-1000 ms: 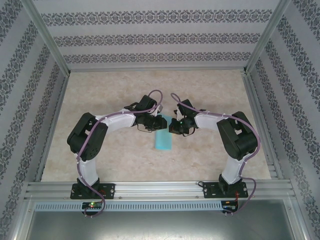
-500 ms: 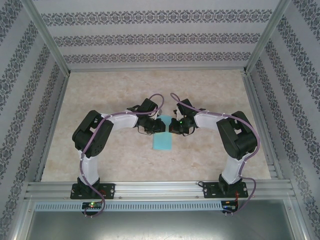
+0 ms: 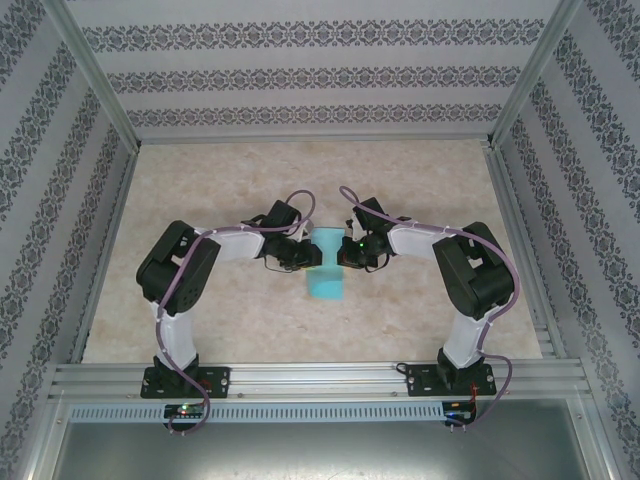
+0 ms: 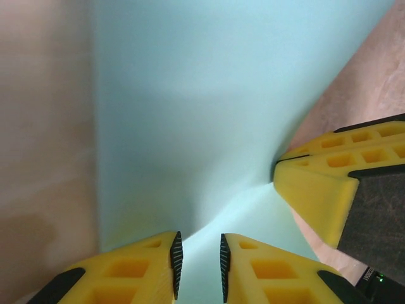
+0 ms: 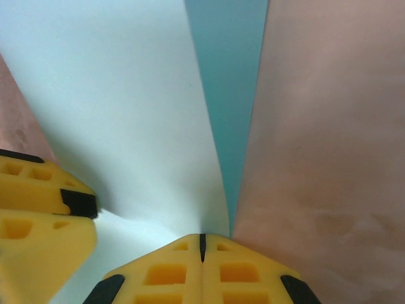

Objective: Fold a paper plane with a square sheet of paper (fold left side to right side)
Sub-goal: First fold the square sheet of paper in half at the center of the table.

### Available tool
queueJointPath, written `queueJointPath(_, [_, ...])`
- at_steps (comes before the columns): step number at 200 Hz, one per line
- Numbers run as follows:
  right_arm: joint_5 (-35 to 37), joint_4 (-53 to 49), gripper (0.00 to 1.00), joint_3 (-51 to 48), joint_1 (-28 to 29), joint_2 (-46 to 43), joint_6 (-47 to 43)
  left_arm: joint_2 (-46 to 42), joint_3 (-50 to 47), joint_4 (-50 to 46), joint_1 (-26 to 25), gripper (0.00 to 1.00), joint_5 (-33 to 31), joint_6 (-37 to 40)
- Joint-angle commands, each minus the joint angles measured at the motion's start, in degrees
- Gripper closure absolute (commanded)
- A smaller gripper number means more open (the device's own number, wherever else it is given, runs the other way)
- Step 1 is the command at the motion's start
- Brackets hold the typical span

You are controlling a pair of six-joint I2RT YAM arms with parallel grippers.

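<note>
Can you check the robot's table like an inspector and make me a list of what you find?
Surface: beige marbled table.
Job's things: one turquoise sheet of paper, lifted and curved between the two grippers; not a plane yet.
Clutter: nothing seen.
Grippers: left gripper has its jaws a little apart at the paper's edge; right gripper is shut, pinching the paper.
Cables: purple cables run along both arms and loop above the wrists, off the paper.
Surroundings: patterned walls on three sides and a metal rail at the near edge, where the arms are bolted.
</note>
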Motion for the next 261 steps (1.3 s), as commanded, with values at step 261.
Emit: queueJointPath(261, [4.0,-6.0,1.0,-1.2,1.0,1.1,-1.9,2.6,1.2,0.3,-2.1,0.77,-2.2,1.6])
